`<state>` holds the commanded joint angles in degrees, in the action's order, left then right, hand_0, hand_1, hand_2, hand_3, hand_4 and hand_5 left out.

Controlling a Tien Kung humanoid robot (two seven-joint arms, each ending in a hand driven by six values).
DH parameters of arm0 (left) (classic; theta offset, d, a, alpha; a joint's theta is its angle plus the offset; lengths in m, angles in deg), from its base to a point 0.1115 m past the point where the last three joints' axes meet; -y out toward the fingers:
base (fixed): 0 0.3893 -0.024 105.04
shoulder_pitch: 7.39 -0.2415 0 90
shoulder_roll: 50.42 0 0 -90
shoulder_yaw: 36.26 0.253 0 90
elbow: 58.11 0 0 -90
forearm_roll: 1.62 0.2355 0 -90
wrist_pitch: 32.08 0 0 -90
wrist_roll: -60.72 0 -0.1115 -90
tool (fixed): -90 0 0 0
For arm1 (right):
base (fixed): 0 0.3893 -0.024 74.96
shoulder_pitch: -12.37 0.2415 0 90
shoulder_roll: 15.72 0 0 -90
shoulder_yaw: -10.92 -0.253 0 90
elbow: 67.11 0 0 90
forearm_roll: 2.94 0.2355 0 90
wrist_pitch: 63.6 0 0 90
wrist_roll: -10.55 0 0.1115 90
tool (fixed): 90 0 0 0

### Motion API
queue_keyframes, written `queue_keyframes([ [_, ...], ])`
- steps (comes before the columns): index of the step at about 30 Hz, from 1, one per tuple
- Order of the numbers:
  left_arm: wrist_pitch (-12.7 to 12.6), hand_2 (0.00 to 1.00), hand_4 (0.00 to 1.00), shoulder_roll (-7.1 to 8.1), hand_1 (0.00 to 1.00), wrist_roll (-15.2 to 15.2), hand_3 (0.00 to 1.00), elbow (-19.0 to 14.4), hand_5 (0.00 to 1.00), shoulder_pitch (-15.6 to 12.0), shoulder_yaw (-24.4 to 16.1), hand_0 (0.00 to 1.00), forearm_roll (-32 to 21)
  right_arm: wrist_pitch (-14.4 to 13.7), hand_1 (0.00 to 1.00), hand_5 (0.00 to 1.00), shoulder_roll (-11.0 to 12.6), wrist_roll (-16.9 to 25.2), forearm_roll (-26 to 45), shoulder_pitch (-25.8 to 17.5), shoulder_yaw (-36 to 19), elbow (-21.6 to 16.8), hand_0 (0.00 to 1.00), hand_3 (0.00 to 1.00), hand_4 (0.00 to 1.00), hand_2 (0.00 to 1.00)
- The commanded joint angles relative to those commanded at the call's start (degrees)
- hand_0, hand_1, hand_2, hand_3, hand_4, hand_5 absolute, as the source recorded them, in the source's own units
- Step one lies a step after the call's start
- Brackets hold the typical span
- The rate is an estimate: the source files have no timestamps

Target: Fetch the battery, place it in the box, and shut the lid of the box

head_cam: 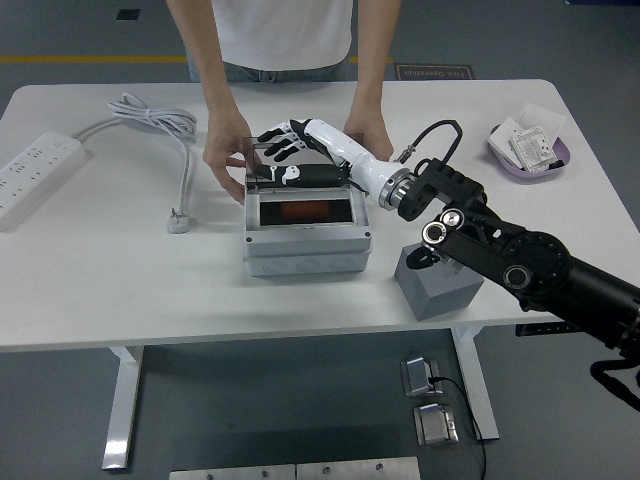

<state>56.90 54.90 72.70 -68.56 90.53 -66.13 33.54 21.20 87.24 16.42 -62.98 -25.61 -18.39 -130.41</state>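
Note:
A grey box (pixel 305 250) stands mid-table with its smoky clear lid (pixel 330 172) tilted up at the back. An orange battery (pixel 300 212) lies inside the box, free of any hand. My right hand (pixel 283 152), white with black fingers, hovers over the lid's upper left part with its fingers spread and its thumb low against the lid's front; it holds nothing. A person at the far side steadies the box, one hand (pixel 225 160) at its left back corner and the other hand (pixel 368 140) at its right back corner. The left arm is out of sight.
A grey block (pixel 440 285) sits right of the box under my forearm. A white power strip (pixel 35 172) and its coiled cable (pixel 160 122) with plug (pixel 180 220) lie at the left. A purple dish (pixel 528 152) of small packets sits at the far right.

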Motion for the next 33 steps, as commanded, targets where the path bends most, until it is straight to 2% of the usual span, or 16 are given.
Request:
queue_keyframes([
  [1,0.0,0.643,0.678,0.02,0.695,0.0,0.6,0.0,0.178,0.0,-0.1,0.623,0.1,0.1,0.627,0.512,0.1,0.0,0.3,0.7,0.0,0.3,0.759,0.718,0.886,0.648],
  [5,0.1,0.643,0.678,0.14,0.695,0.3,0.6,-0.1,0.178,0.2,-0.5,0.623,0.8,0.9,0.627,0.512,-0.3,0.8,2.0,4.5,0.8,3.7,0.759,0.718,0.886,0.648],
  [6,0.1,0.643,0.678,0.19,0.695,0.3,0.6,-0.1,0.178,0.3,-0.6,0.623,1.0,1.0,0.627,0.512,-0.5,1.1,2.6,5.5,1.3,5.0,0.759,0.718,0.886,0.648],
  [7,0.1,0.642,0.677,0.24,0.695,0.4,0.6,-0.1,0.174,0.3,-0.8,0.623,1.2,1.1,0.619,0.515,-0.8,1.4,3.1,6.3,1.8,6.1,0.708,0.709,0.888,0.645],
  [11,0.3,0.642,0.677,0.44,0.695,0.6,0.6,-0.1,0.174,0.8,-1.1,0.623,2.0,1.4,0.619,0.515,-2.6,3.0,5.7,9.2,4.8,11.6,0.708,0.709,0.888,0.645],
  [16,0.4,0.641,0.676,0.53,0.695,0.7,0.599,-0.2,0.172,1.3,-1.2,0.623,2.6,0.9,0.621,0.512,-4.6,4.9,8.6,10.4,8.0,18.3,0.703,0.708,0.878,0.646],
  [22,0.6,0.642,0.676,0.24,0.695,0.9,0.599,-0.2,0.173,1.9,-1.8,0.622,4.1,0.9,0.641,0.515,-5.6,7.0,10.6,10.0,9.4,24.8,0.722,0.719,0.876,0.661],
  [27,0.6,0.642,0.677,0.02,0.695,0.8,0.6,-0.2,0.171,1.9,-1.7,0.622,4.5,0.7,0.646,0.519,-5.8,8.0,11.5,9.5,10.4,27.1,0.722,0.719,0.871,0.675],
  [33,0.5,0.641,0.677,-0.11,0.695,0.6,0.6,-0.1,0.173,1.8,-1.6,0.622,4.3,-0.1,0.654,0.522,-5.7,8.4,10.5,8.0,10.8,25.7,0.722,0.72,0.869,0.692],
])
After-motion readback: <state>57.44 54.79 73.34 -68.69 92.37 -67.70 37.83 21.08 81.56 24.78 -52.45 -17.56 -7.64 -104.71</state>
